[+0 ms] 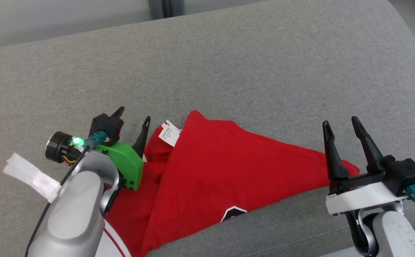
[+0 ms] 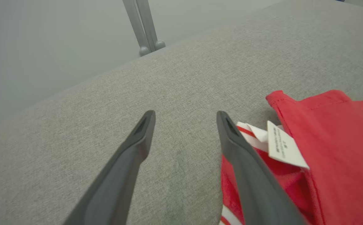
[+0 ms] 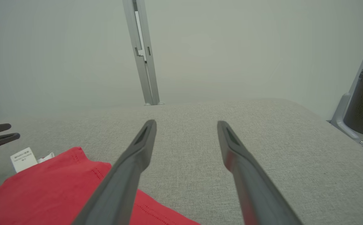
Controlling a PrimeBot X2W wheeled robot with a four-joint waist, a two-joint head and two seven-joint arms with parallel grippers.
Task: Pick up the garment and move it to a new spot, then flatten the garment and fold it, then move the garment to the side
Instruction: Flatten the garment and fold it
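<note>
Grey fabric cushion [image 1: 264, 53]: pale wall [image 3: 247, 47] and metal post [image 3: 142, 53] behind.
Red garment [image 1: 207, 171]: long axis from left gripper [image 1: 134, 114], tapering to right gripper [image 1: 339, 121].
Grippers: both spread wide, holding nothing.

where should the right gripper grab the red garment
The tapered right corner of the red garment, probably: it lies thin and flat on the grey cushion right by the open right gripper. Come from the right, fingers straddling the tip.

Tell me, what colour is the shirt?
The shirt is red, with a bit of white striped trim. The head view shows it best.
</note>
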